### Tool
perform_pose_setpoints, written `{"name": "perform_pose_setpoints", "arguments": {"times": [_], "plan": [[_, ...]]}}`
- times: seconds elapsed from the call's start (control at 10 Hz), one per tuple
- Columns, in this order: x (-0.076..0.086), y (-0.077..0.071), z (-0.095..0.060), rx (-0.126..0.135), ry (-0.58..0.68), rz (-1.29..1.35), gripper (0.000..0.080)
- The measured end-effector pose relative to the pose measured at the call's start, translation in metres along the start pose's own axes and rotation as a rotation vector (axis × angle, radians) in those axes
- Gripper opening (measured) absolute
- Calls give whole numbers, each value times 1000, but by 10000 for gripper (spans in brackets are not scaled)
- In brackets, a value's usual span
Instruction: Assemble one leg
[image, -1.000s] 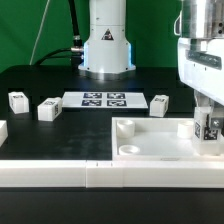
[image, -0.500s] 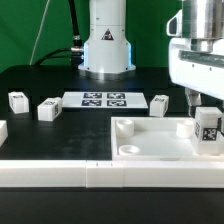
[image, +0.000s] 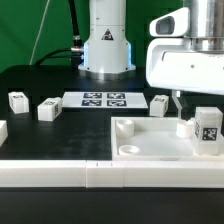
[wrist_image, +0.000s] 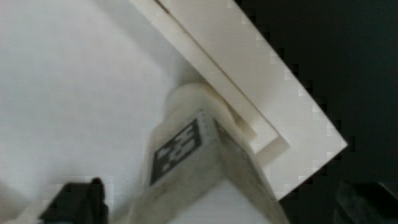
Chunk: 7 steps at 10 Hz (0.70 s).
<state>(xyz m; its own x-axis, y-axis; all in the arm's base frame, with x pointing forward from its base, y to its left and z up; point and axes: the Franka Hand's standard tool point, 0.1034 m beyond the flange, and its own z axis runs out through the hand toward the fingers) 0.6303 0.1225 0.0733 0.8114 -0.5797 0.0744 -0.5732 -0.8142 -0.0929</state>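
One leg, a small white block with a black-and-white tag, stands upright at the tray's corner on the exterior view's right. My gripper hangs above the tray, its fingers on either side of that leg and apart from it, open and empty. In the wrist view the same leg stands against the tray's raised wall, and two dark fingers show beside it. Three more legs lie on the black table: two at the left and one behind the tray.
The marker board lies flat in front of the arm's base. A long white ledge runs along the front. A white piece shows at the exterior view's left edge.
The gripper has let go of the leg at the tray's right corner. The leg stays standing there.
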Motion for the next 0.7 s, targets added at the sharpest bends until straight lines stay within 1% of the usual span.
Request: {"name": "perform_pose_setpoints", "arguments": {"times": [0.2,0.3,0.4,0.5,0.6,0.7], "plan": [[3,3,0,-2,1,-191,649],[4,4,0,-5,3,-239,649],[5,4,0,-10,6,-327,649],[5,5,0,-11,7,-358,528],[5,5,0,-11,7,-350,528],[5,5,0,-10,8,-350,389]]}}
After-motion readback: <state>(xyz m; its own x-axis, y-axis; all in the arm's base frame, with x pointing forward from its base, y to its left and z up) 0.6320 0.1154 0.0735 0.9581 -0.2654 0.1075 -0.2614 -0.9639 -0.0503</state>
